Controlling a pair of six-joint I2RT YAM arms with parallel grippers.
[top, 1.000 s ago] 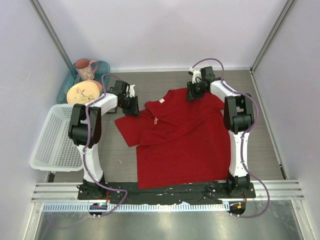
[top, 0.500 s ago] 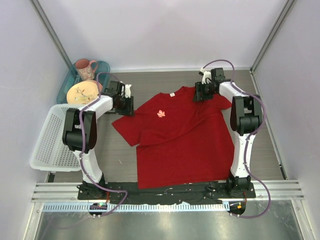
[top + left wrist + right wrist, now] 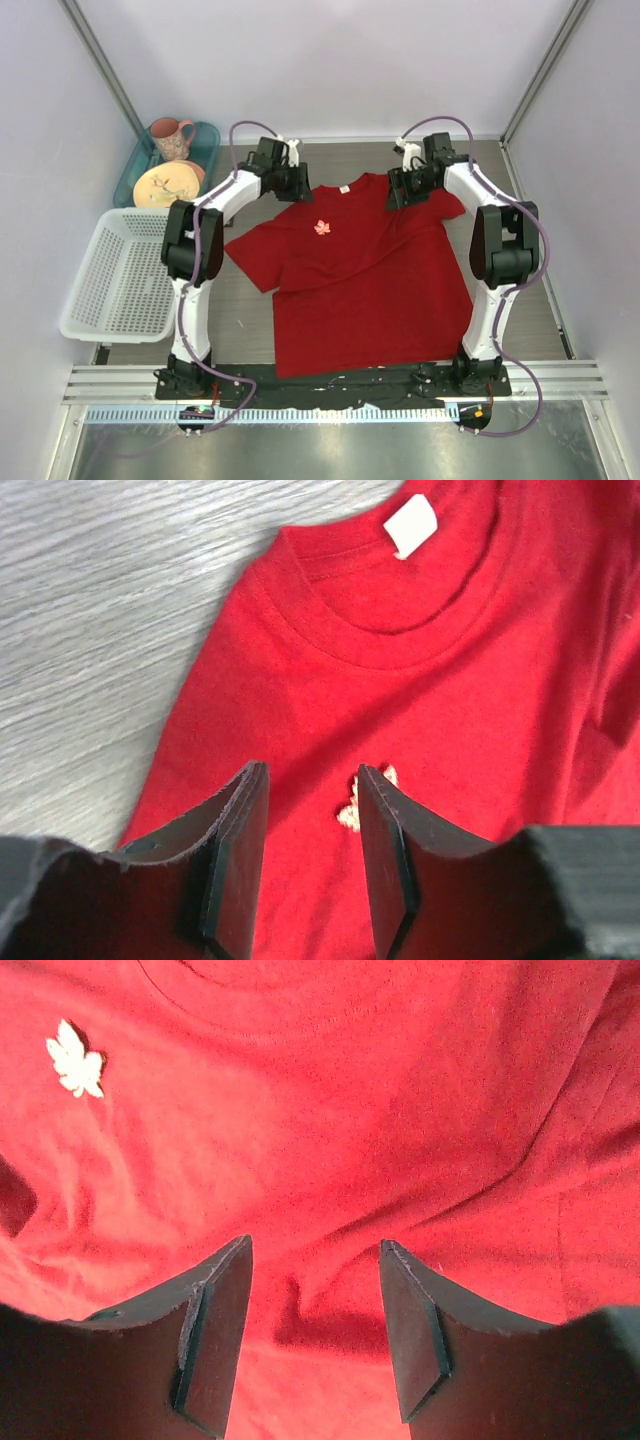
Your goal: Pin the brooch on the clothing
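Observation:
The red T-shirt (image 3: 370, 280) lies spread out on the table with a diagonal fold across it and its white neck label (image 3: 344, 189) at the far end. The pale pink leaf brooch (image 3: 322, 228) sits on the shirt's chest, left of centre. My left gripper (image 3: 297, 185) hovers open and empty over the shirt's left shoulder; in the left wrist view the brooch (image 3: 352, 808) peeks out beside one finger (image 3: 385, 850). My right gripper (image 3: 396, 196) hovers open and empty over the right shoulder; its view shows the brooch (image 3: 75, 1062) at upper left on red cloth (image 3: 400, 1110).
A white plastic basket (image 3: 115, 280) stands at the left. Behind it a teal tray (image 3: 207, 135) holds a pink mug (image 3: 172, 138) and a patterned plate (image 3: 165, 185). Walls enclose the table on three sides.
The shirt has stayed spread out, showing the brooch. My left gripper has let go and moved right from the left sleeve to the left shoulder. The right gripper moved slightly.

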